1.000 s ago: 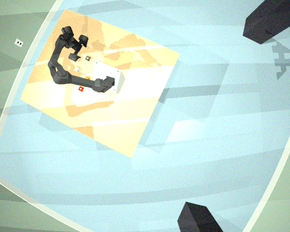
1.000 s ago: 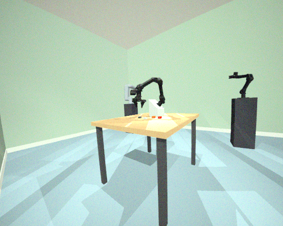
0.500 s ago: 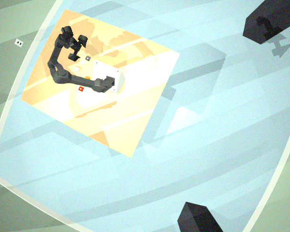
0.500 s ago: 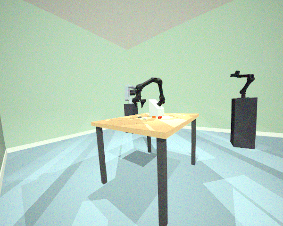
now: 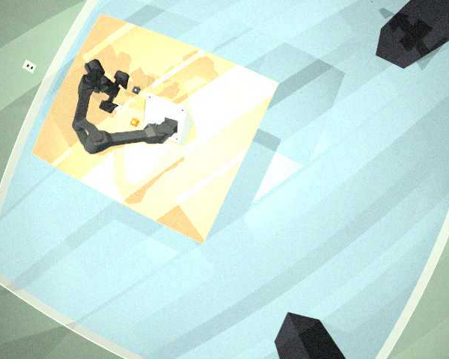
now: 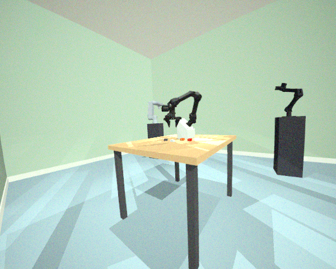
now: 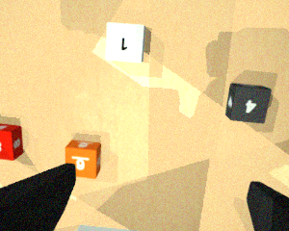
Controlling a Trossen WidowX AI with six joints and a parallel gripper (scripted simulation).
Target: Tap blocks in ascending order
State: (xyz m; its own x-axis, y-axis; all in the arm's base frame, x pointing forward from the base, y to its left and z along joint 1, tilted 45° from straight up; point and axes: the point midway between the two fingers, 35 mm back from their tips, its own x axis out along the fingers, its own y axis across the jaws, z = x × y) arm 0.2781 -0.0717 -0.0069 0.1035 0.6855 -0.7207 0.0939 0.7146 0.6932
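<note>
Four blocks lie apart on the table. The white block [image 7: 125, 42] [image 6: 172, 140] shows an upside-down 1. The black block [image 7: 249, 103] [image 5: 136, 89] [image 6: 165, 139] shows a 4. The red block [image 7: 6, 141] [image 6: 189, 139] shows an 8 and is hidden in the top view. The orange block [image 7: 83, 159] [image 5: 135, 122] [image 6: 182, 139] shows a digit with a bar above it, a 6 or 9; I cannot tell which. My gripper [image 7: 161, 181] [image 6: 172, 126] [image 5: 114, 93] is open and empty, above the table and touching no block. Its left fingertip in the wrist view is just below the orange block.
The arm's white base stand [image 5: 161, 107] [image 6: 185, 133] is on the table [image 5: 217, 170] [image 6: 153, 154], close to the orange and black blocks. Dark pedestals, each [image 6: 289, 144] carrying another arm, stand away from the table.
</note>
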